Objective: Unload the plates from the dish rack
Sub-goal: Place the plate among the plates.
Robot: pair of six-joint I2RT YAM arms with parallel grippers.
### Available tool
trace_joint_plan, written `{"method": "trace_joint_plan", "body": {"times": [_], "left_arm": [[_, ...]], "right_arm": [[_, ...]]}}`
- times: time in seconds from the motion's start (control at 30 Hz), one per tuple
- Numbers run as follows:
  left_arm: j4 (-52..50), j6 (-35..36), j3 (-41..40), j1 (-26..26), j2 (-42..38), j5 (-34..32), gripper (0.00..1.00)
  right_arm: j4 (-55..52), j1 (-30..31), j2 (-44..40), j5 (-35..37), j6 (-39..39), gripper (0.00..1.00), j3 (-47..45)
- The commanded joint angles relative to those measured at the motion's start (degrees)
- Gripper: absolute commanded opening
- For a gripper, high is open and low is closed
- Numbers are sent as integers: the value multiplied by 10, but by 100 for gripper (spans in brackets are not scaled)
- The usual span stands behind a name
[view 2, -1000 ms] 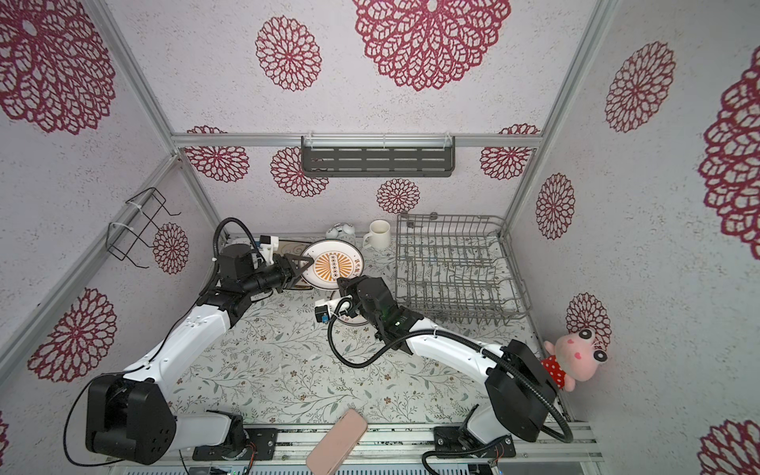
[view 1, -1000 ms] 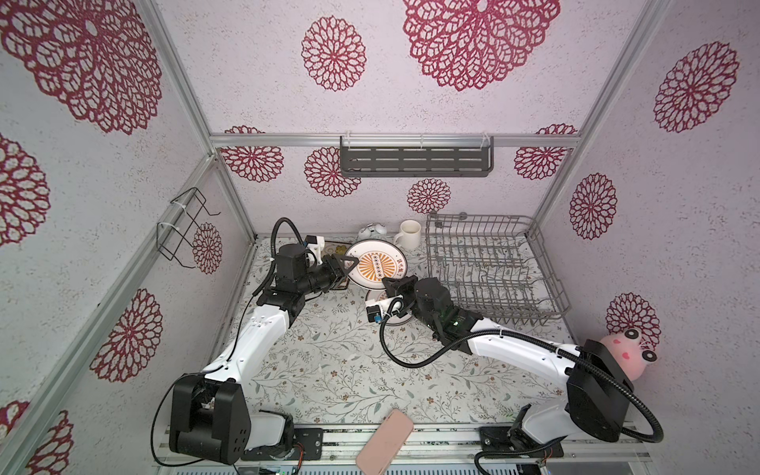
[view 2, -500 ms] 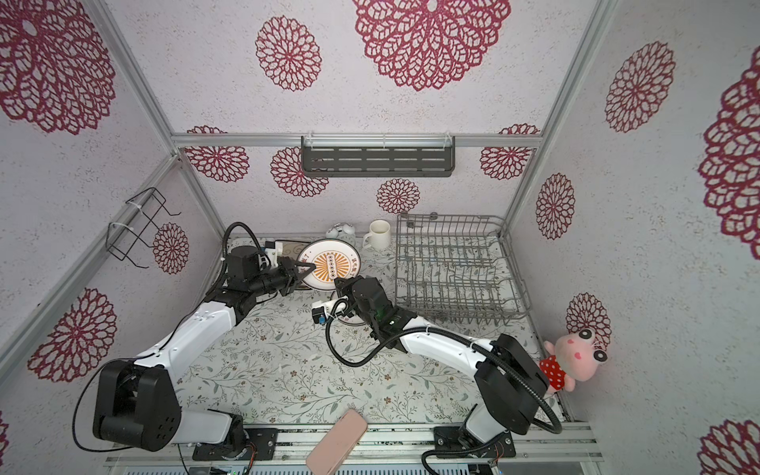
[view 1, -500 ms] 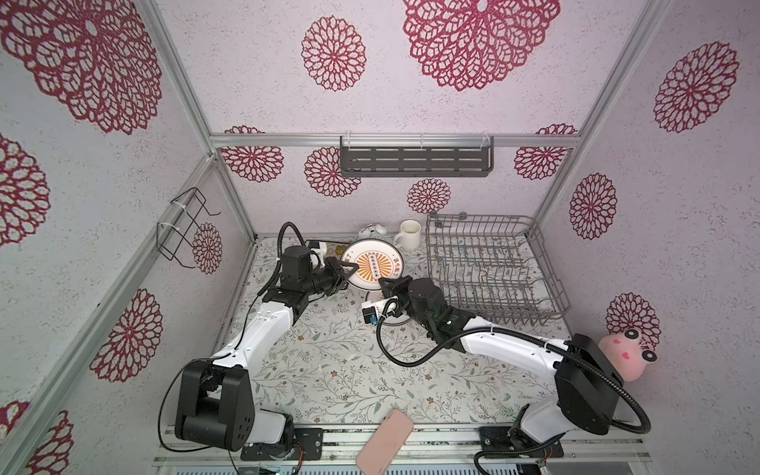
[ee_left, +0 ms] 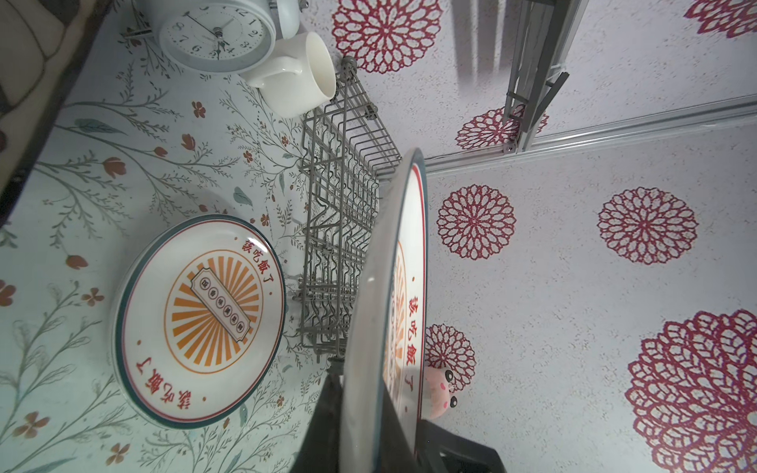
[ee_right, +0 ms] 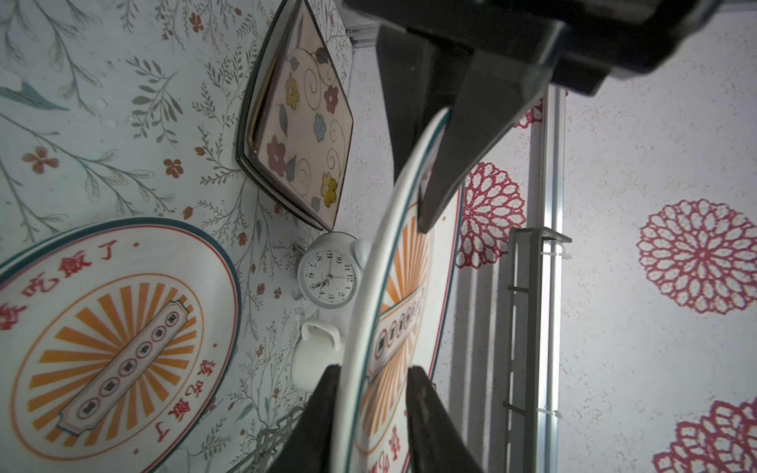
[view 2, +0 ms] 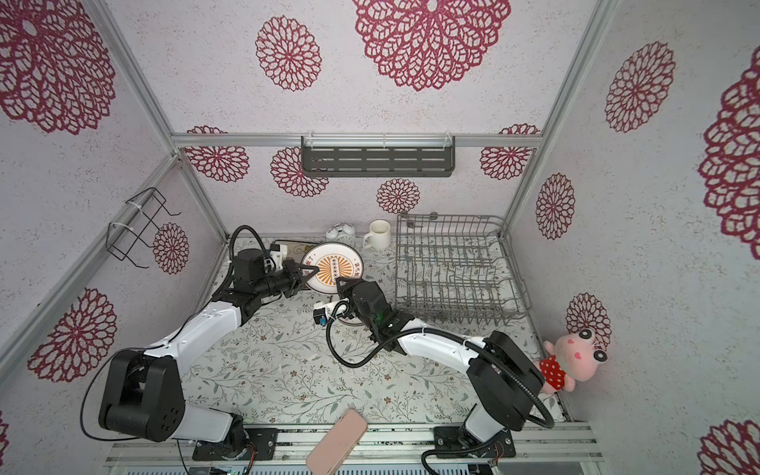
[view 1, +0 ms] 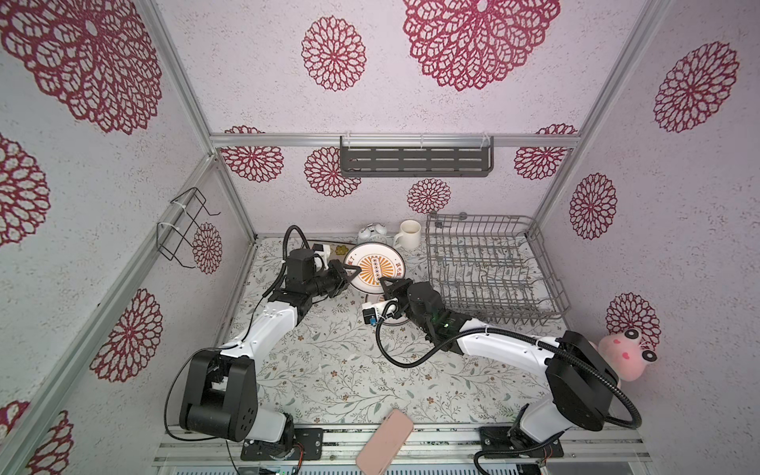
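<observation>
A round white plate with an orange sunburst (view 1: pixel 375 269) is held up on edge between both arms, left of the dish rack (view 1: pixel 489 267). My left gripper (view 1: pixel 349 273) is shut on its left rim, and the left wrist view shows the rim (ee_left: pixel 405 286) pinched between the fingers. My right gripper (ee_right: pixel 372 409) stands open around the opposite rim (ee_right: pixel 393 327), with a gap on one side. A second sunburst plate (ee_left: pixel 200 319) lies flat on the table below. A square flower-patterned plate (ee_right: pixel 303 123) lies at the back left. I see no plates in the rack.
A white mug (view 1: pixel 409 232) and a white alarm clock (view 1: pixel 372 234) stand at the back by the rack. A pink plush toy (view 1: pixel 625 357) sits at the right wall. A pink flat object (view 1: pixel 384 442) lies on the front rail. A grey wall shelf (view 1: pixel 415 162) hangs behind.
My left gripper has moved in and shut on the plate's left rim. The right gripper's jaws, shut on the plate before, have parted. The plate has barely moved.
</observation>
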Motion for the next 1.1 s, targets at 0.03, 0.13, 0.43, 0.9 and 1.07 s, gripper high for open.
{"method": "trace_joint_plan", "body": {"times": [0.03,0.13,0.43,0.9,1.07], "left_arm": [[29,18,-8,-7,15,-11,0],[38,16,-9,-10,20,-15,0],[74,2,-10,-12,45,-20,0],[96,5,-4,-40,128,-41,0],[102,0,-4,-48,146,-49,0]], "right_arm": [[86,-8,-7,25,11,43,3],[80,-9,-8,24,25,63,-2],[12,-15,-73,-16,95,99,-33],[-59,-158,-306,-175,537,99,-83],[-67,-181,-332,-174,559,99,-95]]}}
